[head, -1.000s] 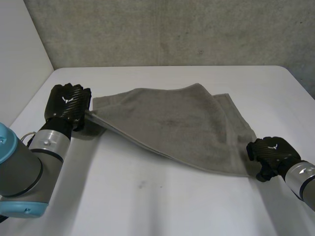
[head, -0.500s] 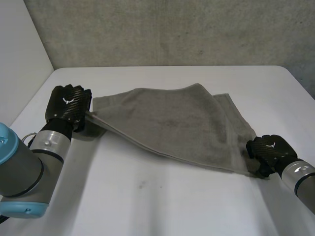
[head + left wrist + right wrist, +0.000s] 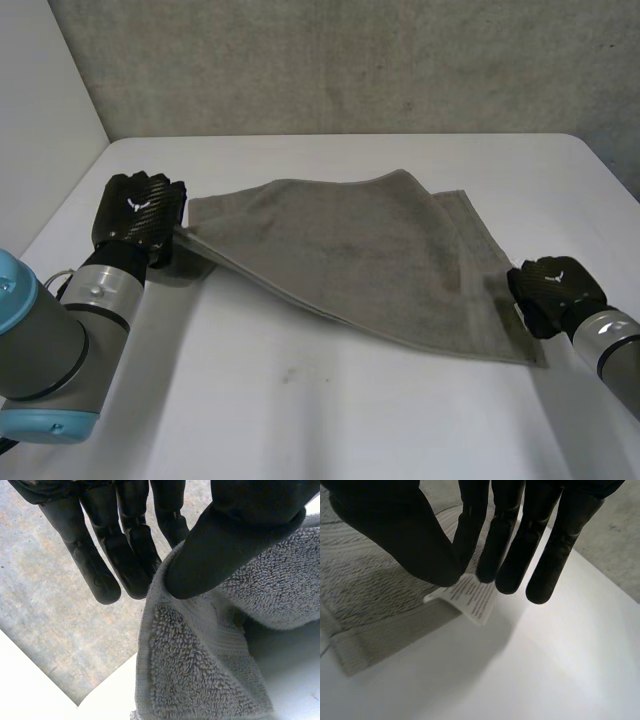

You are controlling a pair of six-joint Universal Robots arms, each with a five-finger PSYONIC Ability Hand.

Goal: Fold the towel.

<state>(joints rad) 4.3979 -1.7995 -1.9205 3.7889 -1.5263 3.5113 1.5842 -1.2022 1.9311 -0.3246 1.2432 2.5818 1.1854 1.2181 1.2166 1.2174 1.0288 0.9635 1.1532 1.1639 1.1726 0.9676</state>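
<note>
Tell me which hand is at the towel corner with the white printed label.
The right hand: the white label sticks out at its fingertips. The left hand pinches a plain edge of the towel.

You've got a white table with one grey towel lying on it, partly folded over. One corner sits at the left hand's fingers. The opposite corner's label is under the right hand's fingers.

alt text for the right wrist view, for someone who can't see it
The right hand pinches a white printed label between thumb and fingers, just above the white table. The label is attached at the edge of a grey towel lying beside the hand.
</note>
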